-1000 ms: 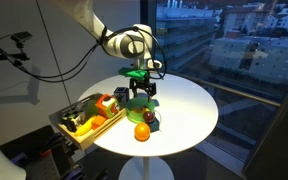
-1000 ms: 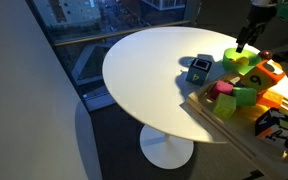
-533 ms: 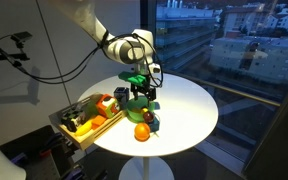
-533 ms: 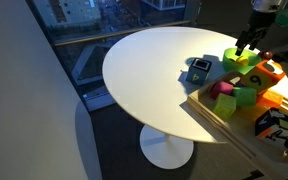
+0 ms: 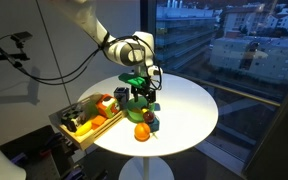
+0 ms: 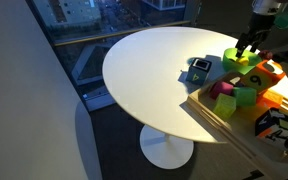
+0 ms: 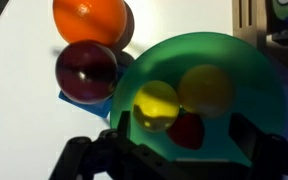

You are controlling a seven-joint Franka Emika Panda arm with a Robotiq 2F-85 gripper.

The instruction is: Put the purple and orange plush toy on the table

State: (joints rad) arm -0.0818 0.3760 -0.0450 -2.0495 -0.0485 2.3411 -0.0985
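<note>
Hand (image 7: 174, 140) hangs open above the green bowl (image 7: 254, 70), its 2 fingers spread wide and gripping nothing; in the wrist view they straddle the bowl, which holds 2 yellow balls and a dark red piece I cannot identify. The glossy dark purple-red toy (image 7: 86, 70) fruit is not under the hand. It lies off to the left of the hand in the wrist view and a little forward of the fingers, just outside the bowl's wall. It looks like a dark purple-red lump resting on a teal block (image 7: 76, 99), so it does not touch the white worktop (image 7: 19, 120) itself. Farther out on that side, touching or nearly touching the toy, sits a plain orange ball (image 7: 89, 18). The toy lies roughly along the line on which the fingers open, beyond the left finger. In my judgement the coming move is straight down into the bowl. From above the toy looks round, with no clear long axis. What matters is clearance. The fingers have to come down inside the bowl's rim.
</note>
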